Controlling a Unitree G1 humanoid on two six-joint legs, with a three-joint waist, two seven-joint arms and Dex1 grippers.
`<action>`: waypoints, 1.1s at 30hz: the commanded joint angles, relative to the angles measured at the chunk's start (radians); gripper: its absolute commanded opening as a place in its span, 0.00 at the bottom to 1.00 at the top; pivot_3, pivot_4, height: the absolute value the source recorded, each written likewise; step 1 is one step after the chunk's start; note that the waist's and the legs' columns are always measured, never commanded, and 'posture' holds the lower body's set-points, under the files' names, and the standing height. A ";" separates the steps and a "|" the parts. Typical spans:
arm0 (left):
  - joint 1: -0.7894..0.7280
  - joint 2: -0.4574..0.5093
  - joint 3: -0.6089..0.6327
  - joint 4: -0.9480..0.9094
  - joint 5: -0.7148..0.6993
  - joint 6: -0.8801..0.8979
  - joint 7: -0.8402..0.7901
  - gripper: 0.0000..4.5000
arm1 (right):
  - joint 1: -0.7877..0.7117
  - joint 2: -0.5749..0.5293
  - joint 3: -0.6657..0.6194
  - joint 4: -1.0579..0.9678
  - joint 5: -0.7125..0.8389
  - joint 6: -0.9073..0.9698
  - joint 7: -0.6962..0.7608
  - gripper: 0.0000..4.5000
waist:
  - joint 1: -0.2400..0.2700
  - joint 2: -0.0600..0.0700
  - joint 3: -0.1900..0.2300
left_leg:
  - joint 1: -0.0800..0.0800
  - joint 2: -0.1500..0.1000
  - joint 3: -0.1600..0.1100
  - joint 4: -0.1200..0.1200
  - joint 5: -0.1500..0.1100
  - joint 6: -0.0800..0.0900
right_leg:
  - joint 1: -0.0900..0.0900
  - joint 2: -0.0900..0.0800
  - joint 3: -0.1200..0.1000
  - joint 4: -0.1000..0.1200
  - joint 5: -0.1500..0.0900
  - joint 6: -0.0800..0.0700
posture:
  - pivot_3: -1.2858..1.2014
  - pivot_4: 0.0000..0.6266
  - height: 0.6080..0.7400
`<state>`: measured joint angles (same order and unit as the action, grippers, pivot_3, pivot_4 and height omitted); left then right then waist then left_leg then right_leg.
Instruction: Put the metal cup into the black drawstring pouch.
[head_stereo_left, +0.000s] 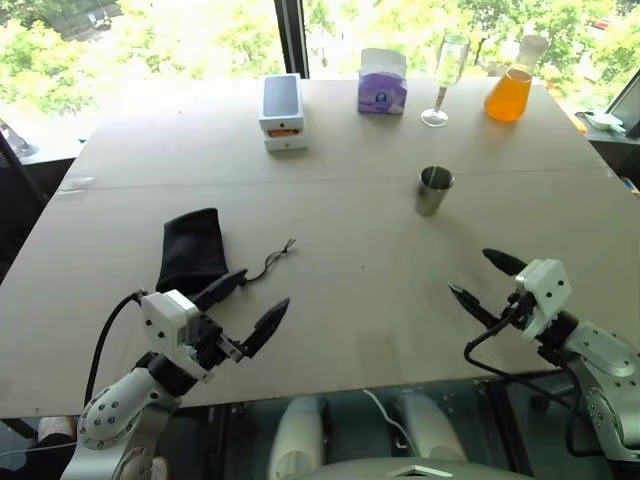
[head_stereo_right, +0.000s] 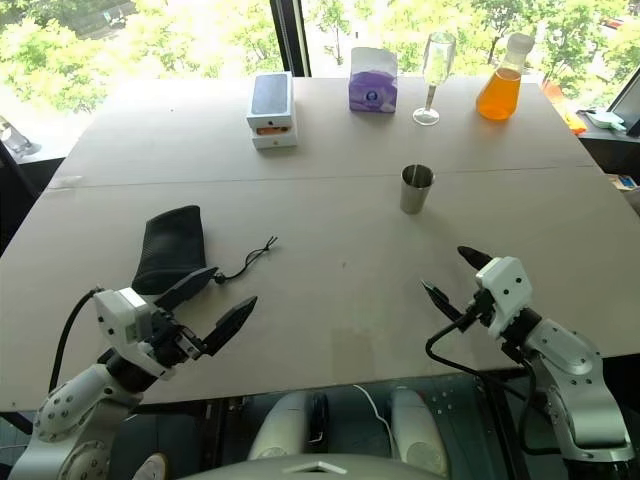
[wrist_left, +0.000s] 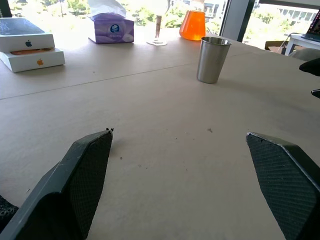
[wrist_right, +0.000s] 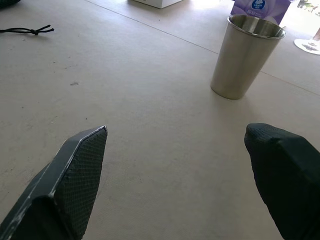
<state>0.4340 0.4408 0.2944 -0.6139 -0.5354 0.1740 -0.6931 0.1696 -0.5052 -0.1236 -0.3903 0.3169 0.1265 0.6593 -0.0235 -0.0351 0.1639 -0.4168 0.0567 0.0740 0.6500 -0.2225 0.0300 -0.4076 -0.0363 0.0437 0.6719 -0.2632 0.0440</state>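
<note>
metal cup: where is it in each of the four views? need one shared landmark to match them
Left eye: metal cup upright, right of centre, on the table's far half.
Right eye: cup just right of centre, same spot on the table.
Left wrist: cup beyond the open fingers, right of centre.
Right wrist: cup close ahead.
Shared landmark: purple tissue box, behind the cup.

The head pair looked forward and down over the whole table (head_stereo_left: 350, 280) toward the windows, both eyes sharing nearly the same scene. Each wrist camera sat low, skimming the tabletop between its own fingers; both faced the metal cup (wrist_right: 246, 56), the right one much nearer.
</note>
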 joint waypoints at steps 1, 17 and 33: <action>-0.012 -0.015 0.009 0.011 -0.003 -0.026 0.019 1.00 | -0.022 -0.006 -0.017 -0.043 0.031 -0.033 0.021 0.99 | 0.001 0.000 0.000 | 0.000 0.000 0.000 0.000 0.000 0.000 | 0.000 0.000 0.000 0.000 0.000 0.000 | 0.52 0.24 1.00; -0.154 0.036 0.087 0.032 -0.089 0.084 0.114 1.00 | -0.152 0.007 0.055 -0.109 0.126 -0.009 0.078 0.99 | 0.009 0.000 0.000 | 0.000 0.000 0.000 0.000 0.000 0.000 | 0.000 0.001 0.000 0.000 0.002 0.003 | 0.52 0.24 1.00; -0.032 0.201 0.118 0.212 0.675 -0.189 0.381 1.00 | -0.155 -0.055 0.129 -0.156 0.156 0.009 0.199 0.99 | 0.014 -0.003 -0.002 | 0.000 0.000 -0.001 -0.001 0.000 0.000 | 0.000 0.000 -0.001 -0.001 0.000 0.000 | 0.52 0.24 1.00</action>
<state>0.4098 0.6223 0.4136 -0.3988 0.0486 0.0502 -0.3527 0.0042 -0.5523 0.0006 -0.5078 0.4642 0.1487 0.8463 -0.0091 -0.0377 0.1622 -0.4169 0.0571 0.0736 0.6492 -0.2226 0.0300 -0.4075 -0.0369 0.0424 0.6711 -0.2630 0.0437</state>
